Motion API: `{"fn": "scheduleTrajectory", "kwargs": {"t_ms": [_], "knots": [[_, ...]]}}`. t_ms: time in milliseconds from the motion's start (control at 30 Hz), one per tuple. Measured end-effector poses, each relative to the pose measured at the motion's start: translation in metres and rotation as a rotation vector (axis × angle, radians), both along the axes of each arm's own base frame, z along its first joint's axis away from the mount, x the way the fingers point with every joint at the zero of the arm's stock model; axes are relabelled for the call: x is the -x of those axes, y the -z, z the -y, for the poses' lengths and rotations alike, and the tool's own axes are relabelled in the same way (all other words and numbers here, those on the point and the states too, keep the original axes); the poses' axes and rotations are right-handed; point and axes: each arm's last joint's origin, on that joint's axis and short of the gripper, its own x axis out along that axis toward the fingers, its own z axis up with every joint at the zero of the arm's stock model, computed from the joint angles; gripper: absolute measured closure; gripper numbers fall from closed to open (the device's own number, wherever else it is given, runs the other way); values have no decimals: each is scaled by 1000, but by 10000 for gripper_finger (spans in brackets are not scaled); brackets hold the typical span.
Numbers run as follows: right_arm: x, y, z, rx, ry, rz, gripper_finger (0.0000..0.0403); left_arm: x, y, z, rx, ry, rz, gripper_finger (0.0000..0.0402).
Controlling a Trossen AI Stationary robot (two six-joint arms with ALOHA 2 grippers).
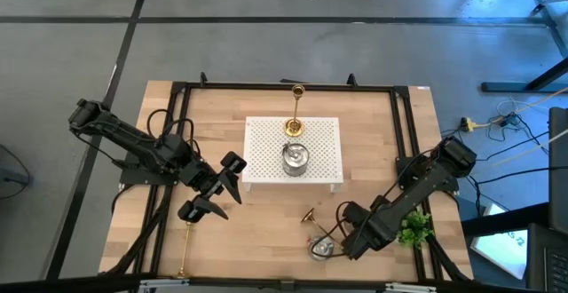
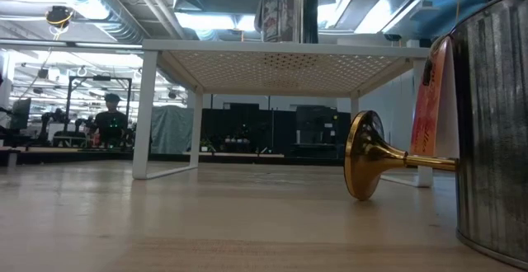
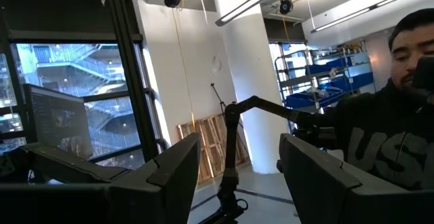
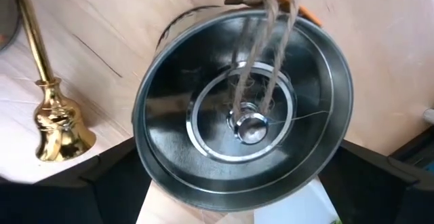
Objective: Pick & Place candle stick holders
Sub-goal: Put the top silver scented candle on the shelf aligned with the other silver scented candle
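Now right gripper (image 1: 335,242) spread wide around silver holder (image 1: 319,248), gold candlestick (image 1: 310,215) lying just beside, green plant (image 1: 414,231) behind. Left gripper (image 1: 213,194) half apart, empty, beside white stand (image 1: 266,142).

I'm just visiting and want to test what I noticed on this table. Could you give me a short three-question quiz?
1. True or false: a silver holder stands on the white perforated stand.
2. The gold candlestick near the right claw is: A upright, B lying on its side, C on the stand.
3. How many gold candlesticks show in the overhead view?

Key:
1. True.
2. B.
3. Three: one on the stand, one by the right claw, one at the table's front edge.
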Motion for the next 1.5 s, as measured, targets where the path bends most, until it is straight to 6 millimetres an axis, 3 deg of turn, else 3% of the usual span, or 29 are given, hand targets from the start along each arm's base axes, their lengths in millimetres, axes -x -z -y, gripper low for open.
{"fn": "scheduleTrajectory", "kwargs": {"t_ms": [300,800,1500], "knots": [[-9,-10,0,-26,17,33,29,0,0,0,6,-14,-2,203],[-19,-10,7,-43,22,53,29,0,0,0,6,-15,-2,203],[-26,-10,-1,-172,-24,100,29,0,0,0,6,-15,-3,203]]}}
